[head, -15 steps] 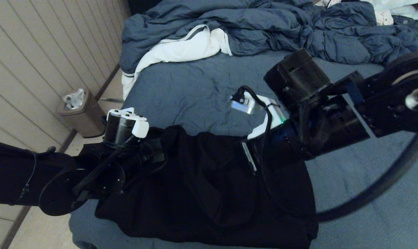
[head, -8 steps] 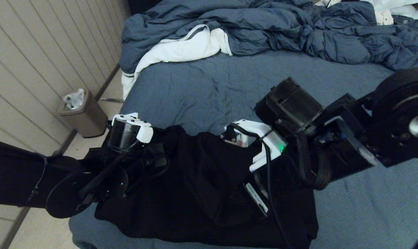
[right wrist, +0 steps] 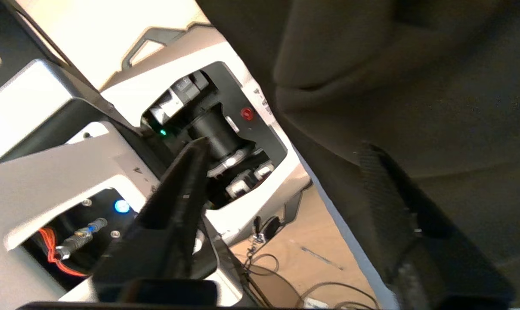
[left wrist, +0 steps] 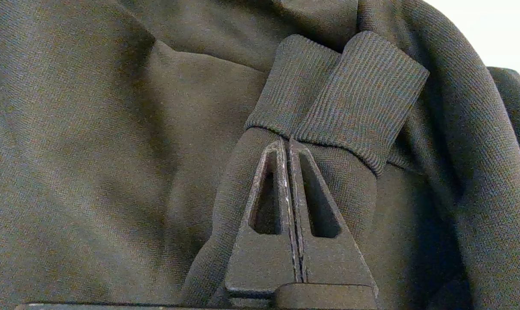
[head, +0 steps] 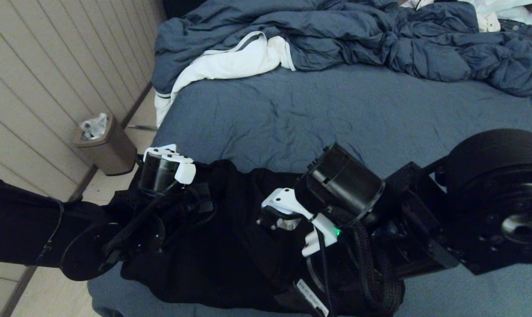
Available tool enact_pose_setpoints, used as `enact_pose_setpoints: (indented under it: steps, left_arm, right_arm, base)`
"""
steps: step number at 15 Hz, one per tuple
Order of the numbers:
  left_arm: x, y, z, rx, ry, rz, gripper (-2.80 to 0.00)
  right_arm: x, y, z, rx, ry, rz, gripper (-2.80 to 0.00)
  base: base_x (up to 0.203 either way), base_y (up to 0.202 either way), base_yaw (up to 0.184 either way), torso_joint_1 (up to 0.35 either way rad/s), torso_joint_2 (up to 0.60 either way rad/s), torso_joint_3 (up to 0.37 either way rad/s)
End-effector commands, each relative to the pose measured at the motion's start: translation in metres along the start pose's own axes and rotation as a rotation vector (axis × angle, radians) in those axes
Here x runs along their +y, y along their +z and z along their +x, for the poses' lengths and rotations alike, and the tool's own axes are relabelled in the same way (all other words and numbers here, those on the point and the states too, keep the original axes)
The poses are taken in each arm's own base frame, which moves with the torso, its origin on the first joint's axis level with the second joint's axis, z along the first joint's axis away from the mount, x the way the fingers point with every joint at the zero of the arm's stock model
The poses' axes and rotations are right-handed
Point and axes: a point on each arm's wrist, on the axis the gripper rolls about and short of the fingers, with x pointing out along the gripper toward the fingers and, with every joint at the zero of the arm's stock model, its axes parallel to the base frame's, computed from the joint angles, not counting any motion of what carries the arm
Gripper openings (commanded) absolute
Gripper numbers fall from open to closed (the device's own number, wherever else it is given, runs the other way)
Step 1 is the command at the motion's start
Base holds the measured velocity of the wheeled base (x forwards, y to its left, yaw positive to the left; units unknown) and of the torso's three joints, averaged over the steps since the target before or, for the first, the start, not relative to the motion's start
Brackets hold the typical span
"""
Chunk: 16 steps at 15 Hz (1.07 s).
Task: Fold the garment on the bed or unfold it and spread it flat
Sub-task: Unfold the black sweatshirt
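The black hoodie (head: pixel 230 246) lies bunched on the near left part of the bed (head: pixel 345 110). My left arm's wrist (head: pixel 162 174) rests at the hoodie's left end. In the left wrist view my left gripper (left wrist: pixel 288 144) is shut, its tips pinching the ribbed cuff (left wrist: pixel 350 86) of a sleeve. My right arm's wrist (head: pixel 336 189) hangs over the hoodie's right side, pointing down at the bed's near edge. My right gripper (right wrist: pixel 281 172) is open; one of its fingers (right wrist: pixel 389 202) lies against the black fabric (right wrist: pixel 436 107), and nothing sits between them.
A crumpled blue-grey duvet (head: pixel 358 35) and a white cloth with grey stripes (head: pixel 230 61) lie at the bed's far end. A brown bin (head: pixel 105 145) stands on the floor by the panelled wall at the left. My own base (right wrist: pixel 70 163) and floor cables (right wrist: pixel 286 258) lie below the bed's edge.
My right arm has swung down and back from above the bed's middle to the hoodie's near right side. The left arm has barely shifted.
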Motion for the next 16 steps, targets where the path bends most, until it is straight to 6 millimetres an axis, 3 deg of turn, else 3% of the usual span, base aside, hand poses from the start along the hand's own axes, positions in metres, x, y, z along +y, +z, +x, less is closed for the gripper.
enact_pose_setpoints:
  steps: [1, 7, 8, 9, 12, 13, 16]
  left_arm:
    - [0.0, 0.0, 0.0, -0.004, 0.001, -0.004, -2.8]
    - [-0.005, -0.005, -0.003, -0.001, 0.0, 0.008, -2.8]
    - [-0.005, -0.004, -0.003, -0.002, 0.0, 0.007, -2.8]
    - [-0.005, -0.005, -0.003, 0.0, 0.001, 0.009, -2.8]
    - [-0.005, -0.005, -0.003, 0.001, -0.001, 0.008, -2.8]
    - [-0.006, -0.005, -0.003, 0.0, -0.002, 0.008, -2.8]
    - [-0.005, -0.006, -0.003, 0.004, -0.001, 0.01, -2.8]
  right_arm:
    - [0.005, -0.001, 0.014, 0.034, -0.005, -0.013, 0.0]
    - [0.004, 0.006, 0.064, -0.034, -0.129, -0.003, 0.0]
    - [0.003, 0.007, 0.066, -0.041, -0.154, -0.001, -0.16]
    - [0.003, 0.007, 0.068, -0.044, -0.188, 0.0, -2.8]
    - [0.002, 0.01, 0.068, -0.098, -0.228, 0.008, -2.8]
    - [0.002, 0.01, 0.067, -0.106, -0.228, 0.008, 0.0]
    - [-0.001, 0.014, 0.058, -0.134, -0.235, 0.021, 0.0]
  base:
    - [0.0, 0.0, 0.0, 0.0, 0.0, 0.0]
    - [0.0, 0.0, 0.0, 0.0, 0.0, 0.0]
    - [0.0, 0.0, 0.0, 0.0, 0.0, 0.0]
    - [0.0, 0.0, 0.0, 0.0, 0.0, 0.0]
    - [0.0, 0.0, 0.0, 0.0, 0.0, 0.0]
    - [0.0, 0.0, 0.0, 0.0, 0.0, 0.0]
    - [0.0, 0.0, 0.0, 0.0, 0.0, 0.0]
